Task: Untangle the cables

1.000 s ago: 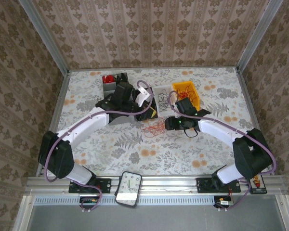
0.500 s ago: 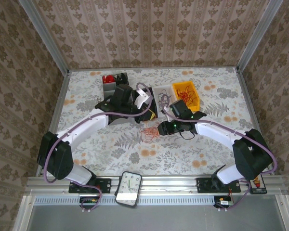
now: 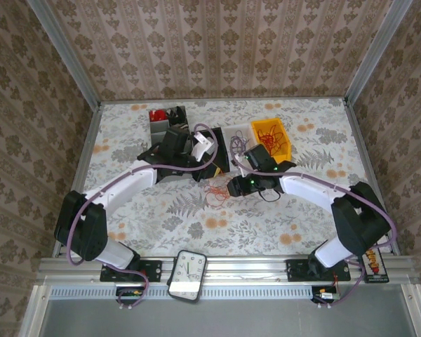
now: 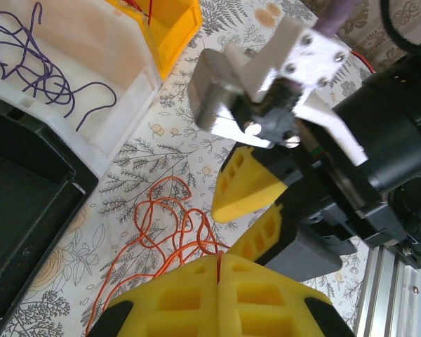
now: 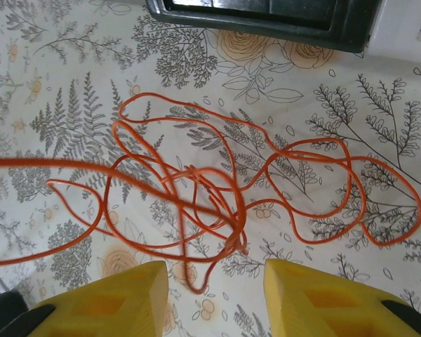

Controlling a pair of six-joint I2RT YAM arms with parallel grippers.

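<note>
The light is soft and even, and it seems to come from above. On the table (image 3: 161,210) the arms throw only weak, pale shadows. In the left wrist view the white bin (image 4: 119,42) is nearly washed out. In the right wrist view the orange cable (image 5: 210,189) is sharp where it lies flat, but its raised strand toward the left edge is blurred.

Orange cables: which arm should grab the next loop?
Right. The right claw hangs open just over the orange cables; the left claw is shut, seemingly pinching one of them.
</note>
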